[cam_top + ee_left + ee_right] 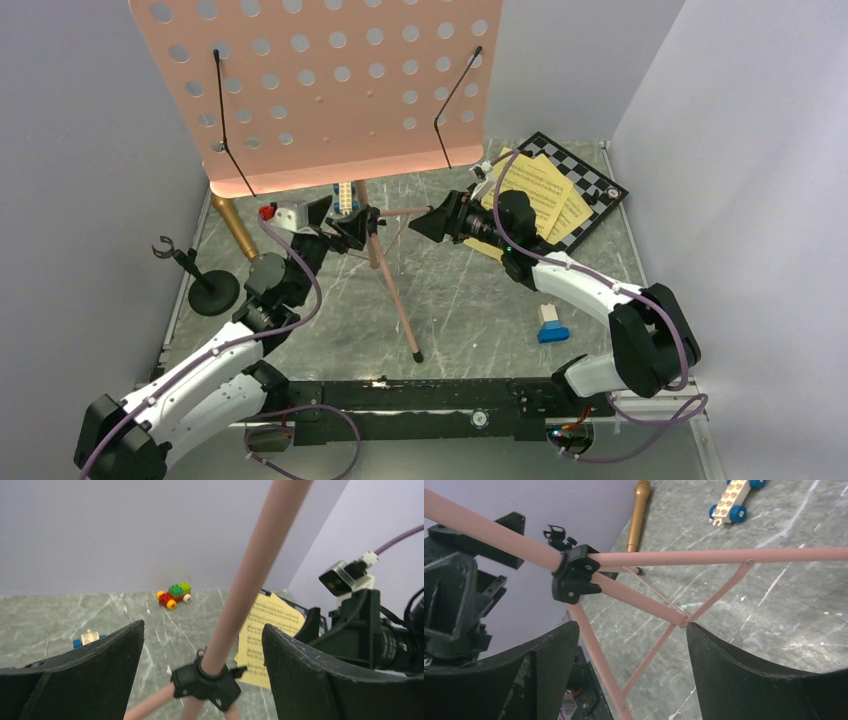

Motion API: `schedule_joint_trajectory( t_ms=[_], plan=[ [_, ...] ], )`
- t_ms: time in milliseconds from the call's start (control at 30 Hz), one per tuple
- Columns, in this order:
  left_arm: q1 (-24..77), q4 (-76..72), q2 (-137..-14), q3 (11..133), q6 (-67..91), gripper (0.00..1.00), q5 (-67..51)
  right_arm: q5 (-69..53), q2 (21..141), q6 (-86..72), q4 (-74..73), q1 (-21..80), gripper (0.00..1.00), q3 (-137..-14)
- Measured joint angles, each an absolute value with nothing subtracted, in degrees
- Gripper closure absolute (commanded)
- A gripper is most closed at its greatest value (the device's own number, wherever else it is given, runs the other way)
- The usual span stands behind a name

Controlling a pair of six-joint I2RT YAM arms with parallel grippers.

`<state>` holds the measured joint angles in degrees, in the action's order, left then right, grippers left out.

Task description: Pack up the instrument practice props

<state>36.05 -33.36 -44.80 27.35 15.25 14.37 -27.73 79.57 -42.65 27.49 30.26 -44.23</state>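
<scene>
The pink music stand stands mid-table, its perforated desk (pixel 320 90) high at the back and its black tripod hub (pixel 370 225) below. My left gripper (pixel 350 228) is open, its fingers on either side of the pole (pixel 250 575) just above the hub (pixel 205 680), not touching it. From the right, my open right gripper (pixel 425 222) faces the tripod; a thin pink leg (pixel 594 650) runs between its fingers. Yellow sheet-music pages (pixel 540 195) lie at the back right. The gold-brown microphone (pixel 233 225) and black mic stand (pixel 205 285) are at the left.
The sheet music rests on a black-and-white chessboard (pixel 590 180). A blue-and-white block sits front right, a brick car behind the tripod, and a red-green one (pixel 174 594) by the back wall. Grey walls enclose the table on three sides.
</scene>
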Motion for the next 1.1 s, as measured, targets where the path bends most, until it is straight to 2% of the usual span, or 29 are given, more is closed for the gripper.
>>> schedule_joint_trajectory(
  t_ms=[200,367,600,733,900,1000,1100],
  plan=[
    [32.2,-43.3,-50.1,29.3,13.6,0.11,9.3,-29.6,80.0,-44.2,29.4,30.3,0.18,-44.9],
    [31.0,-48.7,-53.1,32.3,10.4,0.16,5.2,-30.2,80.0,-44.3,29.6,30.3,0.18,-44.9],
    [30.8,-51.6,-58.1,34.6,6.9,0.32,0.7,-30.8,81.7,-46.2,29.6,30.3,0.20,-46.4],
    [30.8,-52.6,-59.4,34.7,6.0,0.47,-0.5,-31.4,82.6,-47.7,29.6,30.4,0.19,-47.5],
    [30.7,-53.6,-59.9,34.6,5.4,0.81,-1.1,-32.3,83.7,-50.8,29.6,30.9,0.17,-49.1],
    [30.8,-54.6,-59.9,34.1,5.0,0.98,-1.4,-33.2,85.9,-52.9,29.1,31.4,0.16,-51.9],
    [30.8,-55.4,-59.9,33.7,5.1,1.00,-1.5,-34.6,88.7,-55.4,27.6,32.5,0.19,-55.7]
  ],
)
